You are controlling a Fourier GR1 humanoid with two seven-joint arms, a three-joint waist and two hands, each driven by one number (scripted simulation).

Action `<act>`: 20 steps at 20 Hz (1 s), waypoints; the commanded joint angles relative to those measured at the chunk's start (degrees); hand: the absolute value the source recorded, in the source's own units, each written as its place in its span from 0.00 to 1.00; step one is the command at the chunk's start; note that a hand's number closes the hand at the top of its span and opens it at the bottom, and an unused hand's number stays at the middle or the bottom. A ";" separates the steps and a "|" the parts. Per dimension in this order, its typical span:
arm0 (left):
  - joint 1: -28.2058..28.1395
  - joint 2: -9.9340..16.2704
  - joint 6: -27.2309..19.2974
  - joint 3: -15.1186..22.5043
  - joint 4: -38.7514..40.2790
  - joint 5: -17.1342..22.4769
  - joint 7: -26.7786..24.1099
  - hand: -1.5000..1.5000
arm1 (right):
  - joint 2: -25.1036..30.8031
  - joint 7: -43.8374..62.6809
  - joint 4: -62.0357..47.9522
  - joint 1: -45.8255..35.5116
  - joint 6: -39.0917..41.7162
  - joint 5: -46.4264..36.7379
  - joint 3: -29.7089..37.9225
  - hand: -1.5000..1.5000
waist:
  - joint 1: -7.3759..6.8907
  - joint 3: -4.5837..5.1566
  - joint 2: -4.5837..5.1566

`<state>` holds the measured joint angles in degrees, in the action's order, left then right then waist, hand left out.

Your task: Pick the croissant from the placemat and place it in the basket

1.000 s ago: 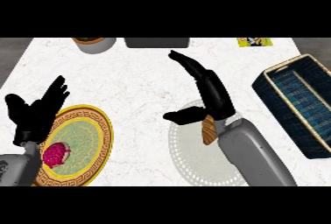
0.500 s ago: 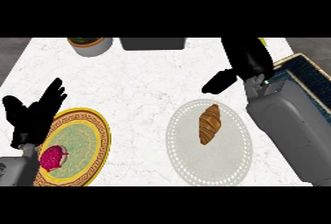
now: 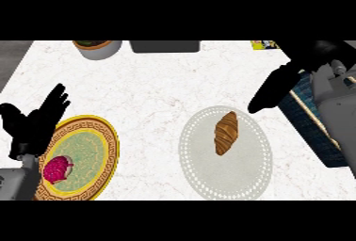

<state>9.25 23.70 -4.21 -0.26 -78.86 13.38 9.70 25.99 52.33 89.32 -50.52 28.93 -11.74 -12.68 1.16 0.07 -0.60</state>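
The brown croissant (image 3: 226, 133) lies on the round white placemat (image 3: 199, 176) right of the counter's middle, with nothing touching it. My right hand (image 3: 306, 57) hangs at the upper right, above and right of the croissant, open and holding nothing, one dark finger (image 3: 268, 93) pointing down toward the placemat's edge. The dark blue basket (image 3: 307, 109) with a tan rim stands at the right edge, largely hidden by my grey right forearm (image 3: 338, 101). My left hand (image 3: 33, 124) rests open at the left edge, fingers up.
A yellow-rimmed plate (image 3: 104, 141) with a green centre holds a red-pink item (image 3: 57, 169) at the lower left. A bowl (image 3: 96, 48), a dark grey object (image 3: 165, 46) and a yellow item (image 3: 262, 44) line the far edge.
My right hand has gone from over the croissant up and to the right, toward the basket, leaving the croissant uncovered on the placemat. The left hand has barely moved.
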 commanded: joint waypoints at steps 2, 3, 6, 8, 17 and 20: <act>-1.38 -1.54 -1.70 0.94 -3.55 -1.56 1.97 0.50 | 3.13 7.78 8.88 4.77 7.98 10.47 6.33 0.00 | -0.41 -0.08 0.15; -2.84 0.87 2.06 -1.35 -2.89 0.89 0.40 0.50 | 3.48 9.20 12.12 7.18 7.61 13.12 7.37 0.00 | -0.17 -0.07 0.04; 1.75 -0.50 1.43 -1.34 0.63 -0.46 1.07 0.50 | 6.56 3.22 17.60 16.00 6.42 13.65 10.48 0.00 | -0.08 -0.08 0.38; 2.48 -0.67 -0.58 -0.44 -3.55 -1.36 5.62 0.50 | 5.18 3.25 24.64 20.83 1.99 11.34 10.67 0.00 | -0.09 -0.11 0.25; 3.76 -2.34 3.62 -3.41 4.29 -2.69 -1.31 0.50 | -2.20 -16.20 21.28 32.89 -3.73 -5.24 8.31 0.00 | -1.11 -0.07 0.68; 2.49 -2.82 2.39 -2.51 0.32 -3.01 1.85 0.50 | -5.07 -25.98 19.02 40.66 -10.96 -14.01 4.31 0.00 | -1.15 -0.11 0.66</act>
<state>10.90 21.29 -2.15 -2.20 -79.32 10.76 11.24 24.14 34.35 110.48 -15.36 23.44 -17.98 -5.27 0.09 -0.03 0.01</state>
